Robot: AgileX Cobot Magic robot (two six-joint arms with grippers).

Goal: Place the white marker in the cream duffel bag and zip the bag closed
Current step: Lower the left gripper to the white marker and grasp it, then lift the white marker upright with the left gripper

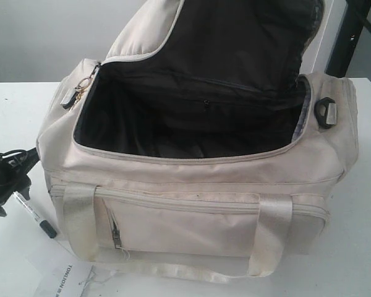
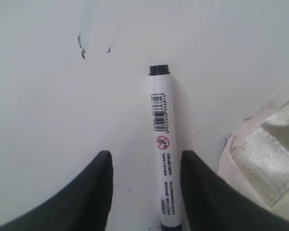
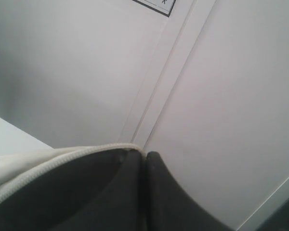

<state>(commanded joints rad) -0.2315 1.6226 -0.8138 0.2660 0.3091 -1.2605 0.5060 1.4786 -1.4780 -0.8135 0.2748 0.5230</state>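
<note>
I have the white marker on the table, left of the cream duffel bag. Its barrel runs lengthwise between my left gripper's parted jaws, while the right gripper appears pinched shut on the flap.

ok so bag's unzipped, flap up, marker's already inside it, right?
Not inside. The marker lies on the table between the open fingers of the left gripper, beside the bag; the left wrist view shows it. Bag unzipped, flap up: correct.
</note>
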